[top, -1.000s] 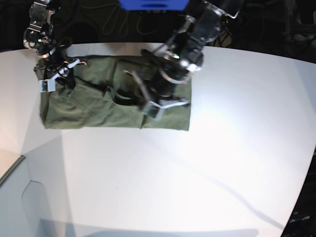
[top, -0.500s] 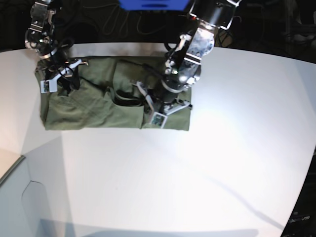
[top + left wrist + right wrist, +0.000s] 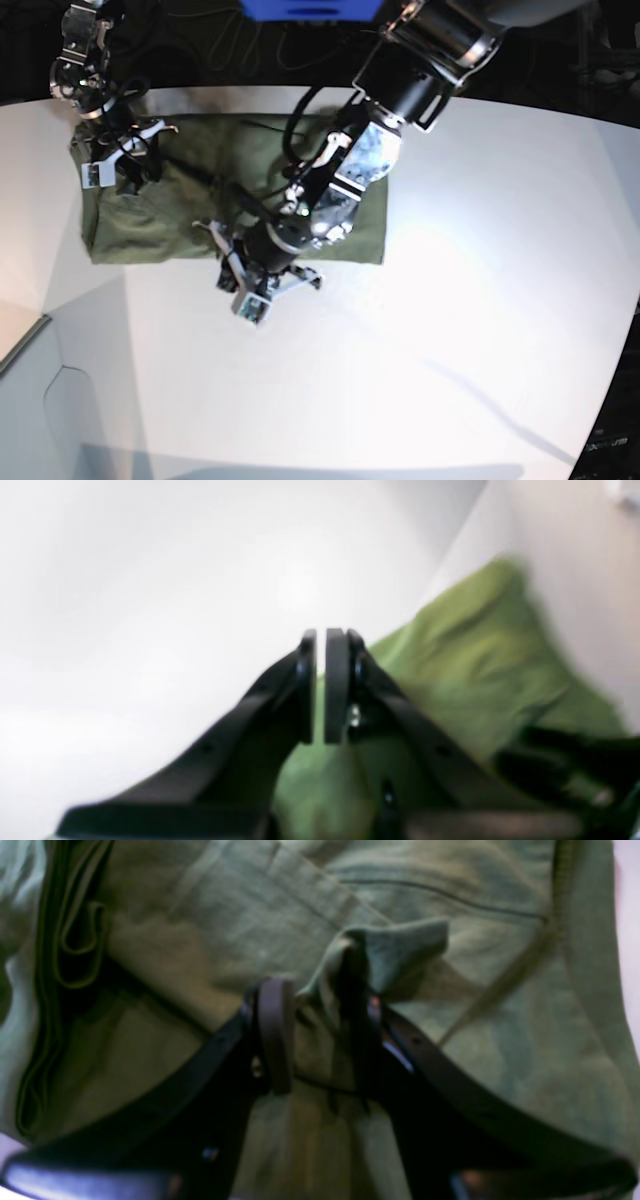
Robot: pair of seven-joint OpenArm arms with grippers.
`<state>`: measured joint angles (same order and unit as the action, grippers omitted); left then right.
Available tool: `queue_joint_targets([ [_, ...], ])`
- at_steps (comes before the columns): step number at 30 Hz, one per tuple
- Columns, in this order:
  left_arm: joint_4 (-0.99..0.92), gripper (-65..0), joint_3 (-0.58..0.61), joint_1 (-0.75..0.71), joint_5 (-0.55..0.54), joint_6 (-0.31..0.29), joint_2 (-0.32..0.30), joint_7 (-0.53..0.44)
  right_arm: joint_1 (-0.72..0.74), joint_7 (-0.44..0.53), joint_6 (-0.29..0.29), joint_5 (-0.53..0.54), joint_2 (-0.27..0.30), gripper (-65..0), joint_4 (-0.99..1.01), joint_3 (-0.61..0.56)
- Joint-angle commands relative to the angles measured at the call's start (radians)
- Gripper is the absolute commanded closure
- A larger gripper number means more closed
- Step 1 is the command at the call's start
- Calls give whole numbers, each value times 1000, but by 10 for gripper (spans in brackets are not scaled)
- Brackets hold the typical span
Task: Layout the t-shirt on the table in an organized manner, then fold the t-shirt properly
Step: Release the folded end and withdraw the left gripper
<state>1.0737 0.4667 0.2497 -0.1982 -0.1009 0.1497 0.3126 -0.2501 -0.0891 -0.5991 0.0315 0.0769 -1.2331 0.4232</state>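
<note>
You have the t-shirt (image 3: 170, 215) lying on the far left part of the bench (image 3: 420, 340), close behind it the curved far edge. Your right hand (image 3: 128, 160) sits on the shirt's far left corner, with a fold of cloth (image 3: 350, 955) standing up between its fingers (image 3: 274, 1035). Your left hand (image 3: 262, 278) reaches across the shirt from the far side and is moving above its near edge, over bare bench just in front of the cloth.

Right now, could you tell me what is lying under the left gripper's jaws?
Under the left gripper, whose jaws are nearly closed on nothing, lie the near edge of the t-shirt and bare table. What lies under the shirt there is hidden.
</note>
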Motion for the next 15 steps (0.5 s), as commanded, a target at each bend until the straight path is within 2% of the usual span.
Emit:
queue_joint_targets([
  [1, 33, -27, -1, 18, -28, 0, -2, -19, -7, -64, 11, -38, 8, -222, -9, 22],
  [3, 79, -27, -1, 9, -70, 2, -58, -17, -7, -67, 11, -37, 1, -275, -43, 84],
  [6, 179, -27, -4, -46, -155, 3, -197, -17, -7, -67, 11, -37, -32, -354, -109, 141],
  [8, 233, -27, -32, -88, -221, 3, -282, -17, -7, -68, 11, -37, -35, -386, -135, 171],
  [10, 267, -27, -81, -138, -281, 3, -341, -19, 1, -68, 11, -37, -35, -405, -144, 190],
  [12, 280, -27, -151, -195, -337, 0, -385, -19, 18, -68, 11, -37, -41, -410, -156, 211],
  [15, 283, -27, -247, -258, -366, -3, -405, -19, 27, -68, 11, -37, -53, -409, -176, 236],
])
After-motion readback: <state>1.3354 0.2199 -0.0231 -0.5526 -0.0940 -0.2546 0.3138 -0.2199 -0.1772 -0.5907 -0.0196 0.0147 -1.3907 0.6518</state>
